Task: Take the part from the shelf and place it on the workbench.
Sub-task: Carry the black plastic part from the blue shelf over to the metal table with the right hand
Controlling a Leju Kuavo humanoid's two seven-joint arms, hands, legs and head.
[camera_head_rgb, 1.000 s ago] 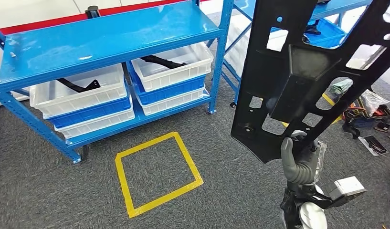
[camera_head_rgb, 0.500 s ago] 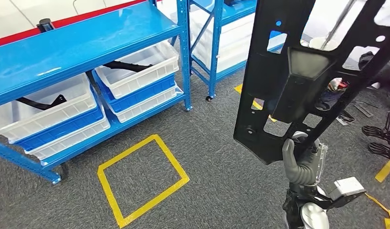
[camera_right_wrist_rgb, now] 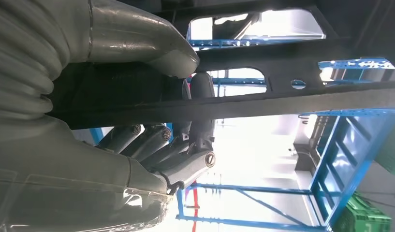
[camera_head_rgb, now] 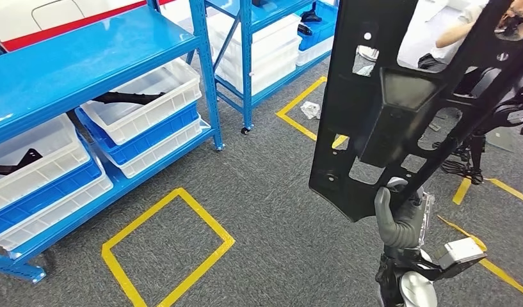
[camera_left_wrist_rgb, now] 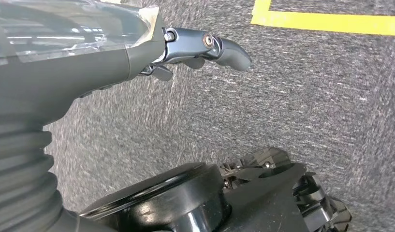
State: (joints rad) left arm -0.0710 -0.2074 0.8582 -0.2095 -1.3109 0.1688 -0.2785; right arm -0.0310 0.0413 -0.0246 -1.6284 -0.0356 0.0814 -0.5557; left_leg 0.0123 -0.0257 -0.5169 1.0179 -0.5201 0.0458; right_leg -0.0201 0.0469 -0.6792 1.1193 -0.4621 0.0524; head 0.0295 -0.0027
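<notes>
- Large flat black plastic part with cut-out windows [camera_head_rgb: 399,109]: looks stiff, light but long and top-heavy; best gripped at its lower edge.
- Held upright over grey carpet floor [camera_head_rgb: 278,204], away from blue metal shelf [camera_head_rgb: 86,64].
- Right hand [camera_head_rgb: 399,220] fingers [camera_right_wrist_rgb: 185,150] wrapped around part's bottom edge.
- Left hand [camera_left_wrist_rgb: 89,63] hangs, holds nothing; its fingers are open.

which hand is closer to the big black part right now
Right. The right hand grips the black part at its lower edge. The left hand hangs over the carpet, holding nothing.
</notes>
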